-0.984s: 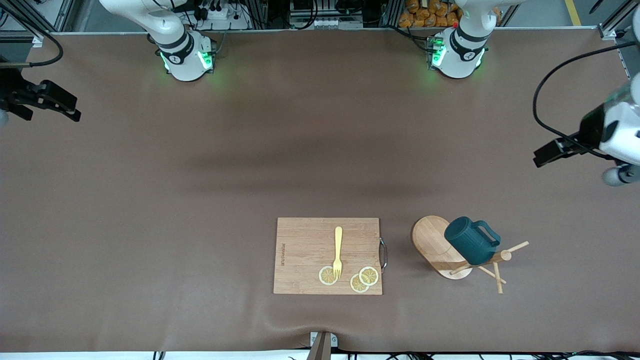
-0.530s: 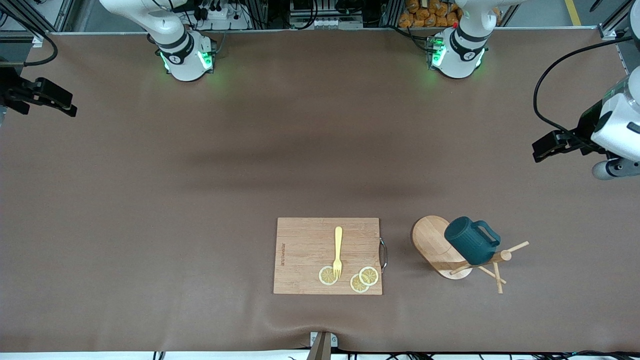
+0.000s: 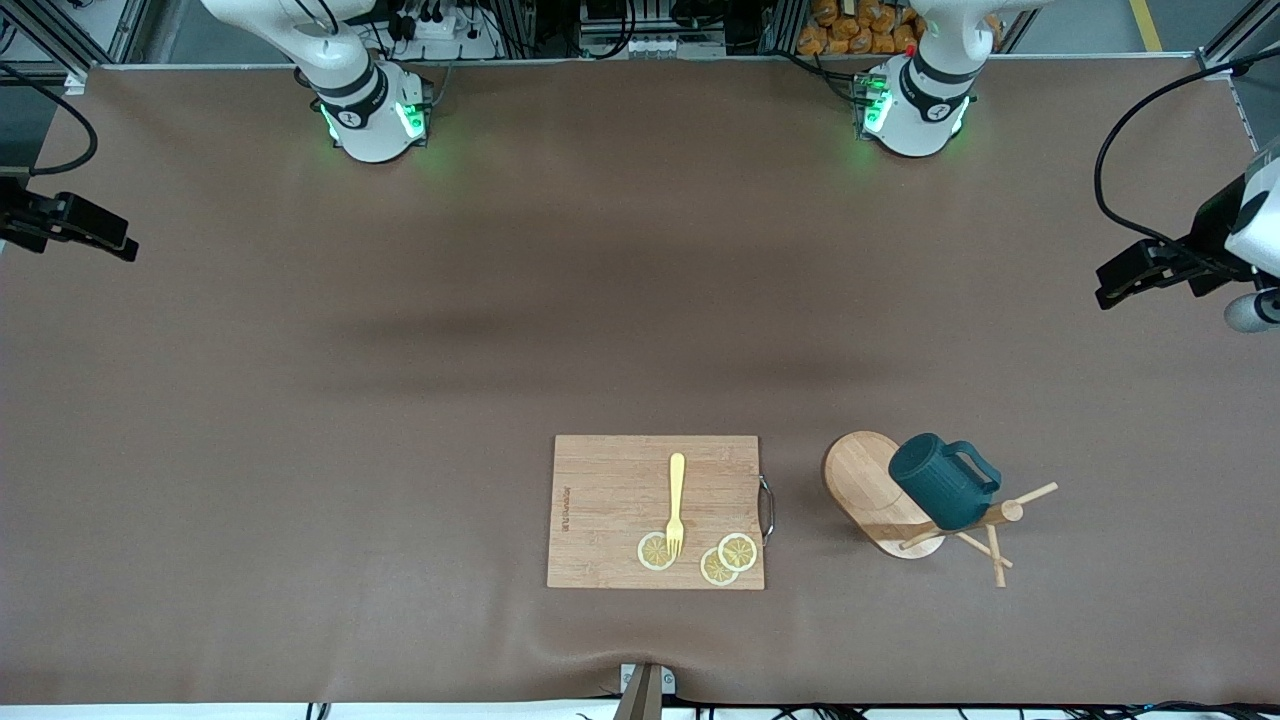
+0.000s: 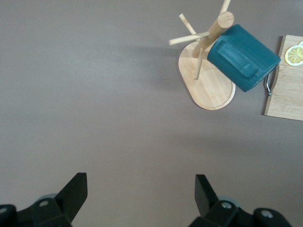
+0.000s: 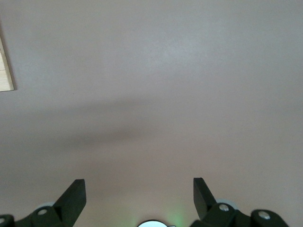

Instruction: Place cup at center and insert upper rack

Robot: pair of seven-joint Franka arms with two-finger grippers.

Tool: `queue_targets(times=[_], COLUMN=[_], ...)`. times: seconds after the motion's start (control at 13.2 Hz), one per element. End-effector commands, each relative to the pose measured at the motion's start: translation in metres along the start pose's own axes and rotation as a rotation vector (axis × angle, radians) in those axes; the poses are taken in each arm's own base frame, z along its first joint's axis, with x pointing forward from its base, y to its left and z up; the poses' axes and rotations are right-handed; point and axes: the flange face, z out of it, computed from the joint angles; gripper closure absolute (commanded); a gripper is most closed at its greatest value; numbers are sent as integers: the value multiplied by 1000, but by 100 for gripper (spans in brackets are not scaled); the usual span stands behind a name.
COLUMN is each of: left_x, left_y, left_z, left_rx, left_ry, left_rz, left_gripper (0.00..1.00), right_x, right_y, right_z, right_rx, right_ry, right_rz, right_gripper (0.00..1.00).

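The dark teal cup [image 3: 942,485] hangs tilted on a peg of the upper rack [image 3: 868,478], a light wooden stand with an oval base and a post [image 3: 1002,514]. Both sit toward the left arm's end of the table, near the front camera. The left wrist view shows the cup [image 4: 242,57] and the rack [image 4: 208,87] well ahead of my open, empty left gripper [image 4: 141,189]. That left gripper [image 3: 1125,275] hovers over the table's edge at the left arm's end. My right gripper [image 3: 100,235] hovers open and empty over the edge at the right arm's end, with only bare table under it [image 5: 139,191].
A wooden cutting board [image 3: 655,510] lies beside the rack, toward the right arm's end. On it lie a yellow fork [image 3: 676,500] and lemon slices [image 3: 728,558]. A corner of the board [image 5: 5,71] shows in the right wrist view. Brown mat covers the table [image 3: 400,400].
Both grippers have drawn outward toward the table's ends, the left one also toward the robots' bases. Cup, rack and board have not moved.
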Motion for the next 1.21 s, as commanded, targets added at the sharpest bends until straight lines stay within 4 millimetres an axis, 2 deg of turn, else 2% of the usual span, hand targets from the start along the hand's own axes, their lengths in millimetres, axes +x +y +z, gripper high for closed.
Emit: queue_targets(times=[0.0,0.08,0.3,0.45,0.91,1.06,1.14], left_x=[-20,-21,-26,-27,-31,-31,-32], left_y=[-7,-7,1,4,9,9,8], left_z=[-3,0,-7,-7,-13,-15,-15], left_rx=[-49,-57,-56,-54,-54,-57,-56], left_ry=[2,-5,3,-1,-11,-10,-16], left_rz=[-13,-10,5,8,10,8,7], left_gripper=[0,0,0,0,0,0,0], right_x=[-3,-4,-2,0,5,6,6], right_y=[-8,-6,23,30,23,19,23], right_z=[7,15,19,24,27,29,31], right_rx=[0,1,8,9,10,95,111], right_ry=[-4,-22,-24,-18,8,14,11], right_rz=[-25,-22,-46,-47,-44,-42,-33], right_gripper=[0,0,0,0,0,0,0])
